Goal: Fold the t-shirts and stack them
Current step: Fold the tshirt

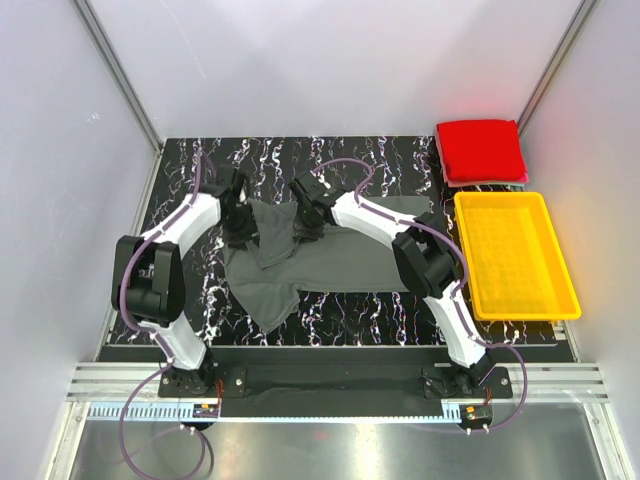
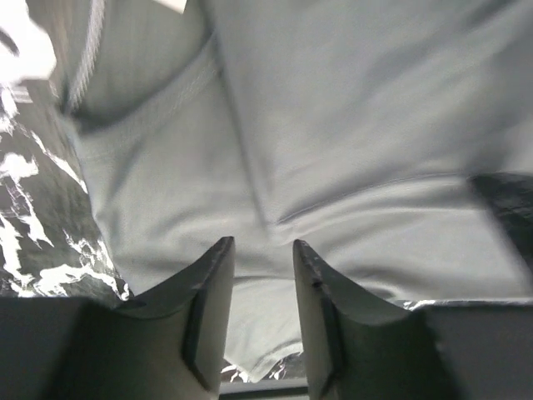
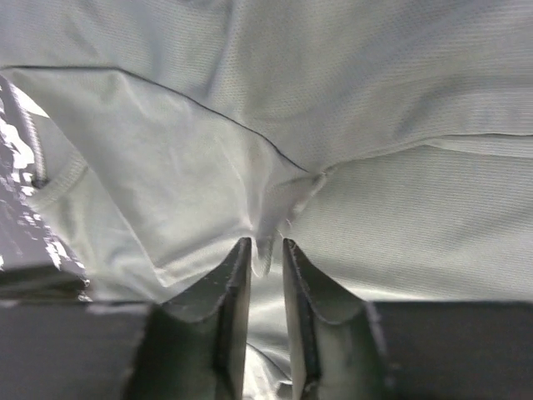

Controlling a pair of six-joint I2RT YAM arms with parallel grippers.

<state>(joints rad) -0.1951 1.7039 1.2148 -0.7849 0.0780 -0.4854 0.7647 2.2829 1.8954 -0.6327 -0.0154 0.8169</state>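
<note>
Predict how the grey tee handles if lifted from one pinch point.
Likely floppy: the grey t-shirt lies rumpled, tenting into a ridge at the right hand. Probably light: the knit looks thin. Pushed, it would probably bunch, not slide: its folds overlap.

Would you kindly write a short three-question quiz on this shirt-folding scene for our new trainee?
1. True or false: a folded shirt lies in the yellow tray.
2. Where is the red t-shirt? A) beyond the tray, at the far right; B) in the tray; C) under the left arm.
3. Fill in: the left end effector and right end effector are both over the ___ t-shirt.
Key: 1 false; 2 A; 3 dark grey t-shirt.
</note>
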